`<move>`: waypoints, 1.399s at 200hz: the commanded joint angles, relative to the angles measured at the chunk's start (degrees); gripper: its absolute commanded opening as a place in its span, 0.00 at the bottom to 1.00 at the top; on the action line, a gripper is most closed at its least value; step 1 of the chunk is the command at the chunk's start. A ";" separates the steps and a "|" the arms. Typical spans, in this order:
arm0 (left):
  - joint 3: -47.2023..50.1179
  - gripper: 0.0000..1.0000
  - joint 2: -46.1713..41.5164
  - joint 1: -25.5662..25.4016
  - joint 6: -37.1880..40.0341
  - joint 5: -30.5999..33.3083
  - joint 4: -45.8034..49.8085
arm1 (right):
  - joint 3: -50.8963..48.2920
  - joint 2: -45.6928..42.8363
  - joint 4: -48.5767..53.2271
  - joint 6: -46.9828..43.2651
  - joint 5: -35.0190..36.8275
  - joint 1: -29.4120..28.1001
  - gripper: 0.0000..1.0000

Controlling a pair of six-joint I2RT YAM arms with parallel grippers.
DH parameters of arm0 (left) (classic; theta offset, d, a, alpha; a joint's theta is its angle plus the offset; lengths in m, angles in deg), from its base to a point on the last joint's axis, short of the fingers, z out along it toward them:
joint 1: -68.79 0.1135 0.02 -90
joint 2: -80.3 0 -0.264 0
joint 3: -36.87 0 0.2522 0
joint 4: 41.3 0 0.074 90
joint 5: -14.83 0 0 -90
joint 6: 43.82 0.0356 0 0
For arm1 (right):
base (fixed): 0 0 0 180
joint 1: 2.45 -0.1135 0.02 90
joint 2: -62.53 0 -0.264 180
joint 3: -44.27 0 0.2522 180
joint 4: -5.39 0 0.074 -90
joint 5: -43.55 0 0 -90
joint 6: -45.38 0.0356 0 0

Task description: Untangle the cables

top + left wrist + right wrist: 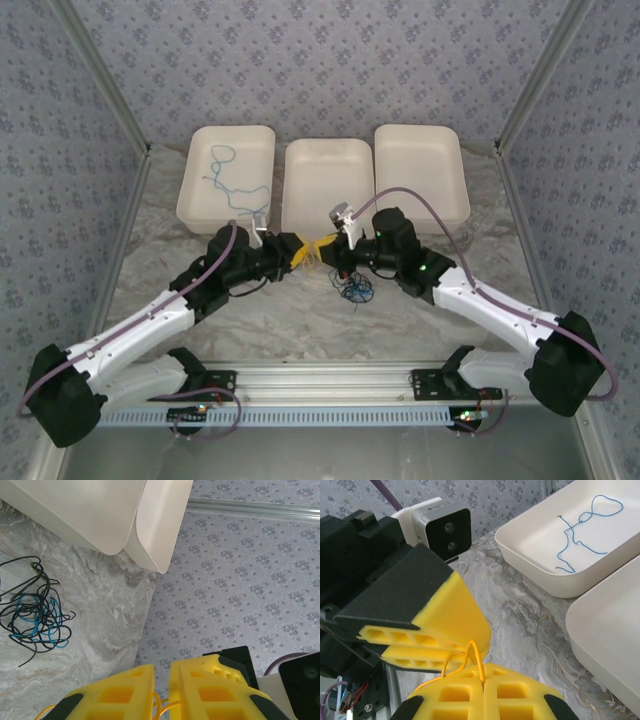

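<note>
The grey marbled table top [300,320], walled in floral paper, carries the work. The right gripper [482,674] is pinched tight on a thin yellow cord [473,652]. The left gripper [451,647] sits just beside it, its yellow pads [125,685] almost closed, apparently on the same cord.

Near them on the table lies a loose knot of black and blue cords [35,612], yet to be separated. Farther off, a thin blue cord [222,170] lies alone in the left white plastic tray [188,195]. By my reckoning, one cord is done.

Blue cable [581,517] loose in the left tray [186,195], yellow cable [478,660] pinched in the right jaws only, black-and-blue tangle [35,615] on the table [300,310].
</note>
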 commanded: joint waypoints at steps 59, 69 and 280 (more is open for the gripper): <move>-1.74 0.18 0.57 -0.45 -3.04 -0.71 4.35 | 2.68 0.09 -1.82 0.08 1.63 -0.08 0.00; -1.86 0.16 0.68 -0.46 -3.00 -0.67 4.35 | 2.60 0.16 -2.00 0.09 1.49 0.00 0.00; -4.69 0.00 -10.86 24.65 3.81 -16.27 14.71 | 4.04 2.11 23.39 -17.17 17.83 -6.97 0.00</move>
